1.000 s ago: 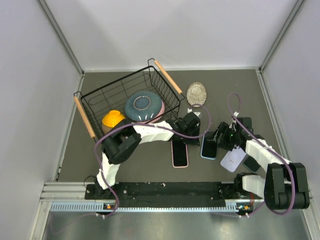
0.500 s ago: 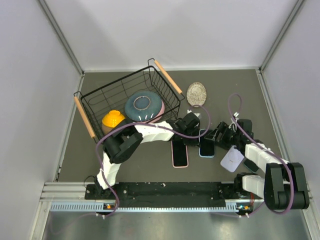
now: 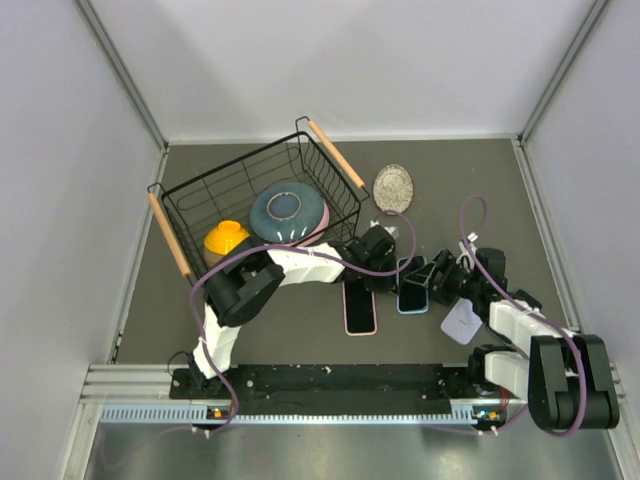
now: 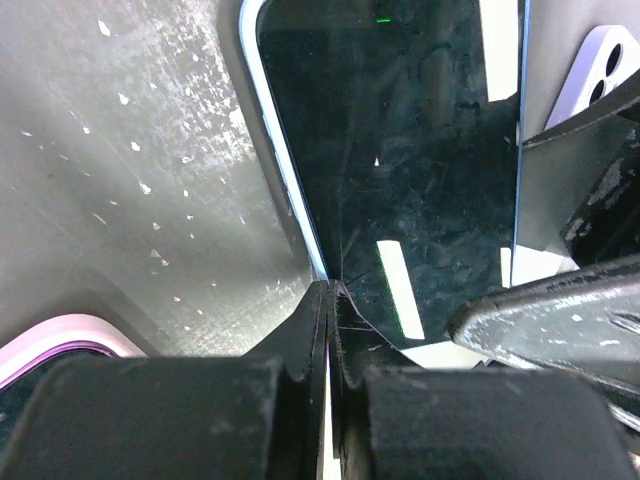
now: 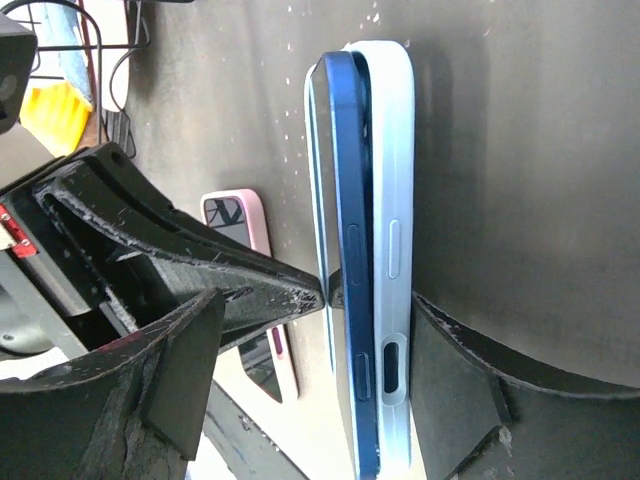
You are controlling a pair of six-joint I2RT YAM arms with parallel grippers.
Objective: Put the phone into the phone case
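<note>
The blue phone [image 3: 412, 292] lies in the light blue phone case [image 5: 392, 200], its long blue side [image 5: 348, 180] still standing proud of the case rim. My left gripper [image 3: 397, 268] is shut, and its joined tips [image 4: 331, 288] press on the dark screen [image 4: 420, 150] beside the case's rim [image 4: 275, 150]. My right gripper [image 3: 427, 284] is open and straddles phone and case [image 5: 320, 295]. One of its fingers [image 5: 455, 350] rests against the case's back. The other finger [image 5: 190, 370] stands off the screen with a gap.
A pink-cased phone [image 3: 360, 308] lies just left of the work. A lavender phone [image 3: 462, 322] lies face down to the right, under my right arm. A wire basket [image 3: 168, 235] with bowls stands at back left. A round silvery disc [image 3: 393, 187] lies behind.
My right gripper has carried the phone and case a little left and away from me, toward the left gripper's tips. The left arm has barely moved.
</note>
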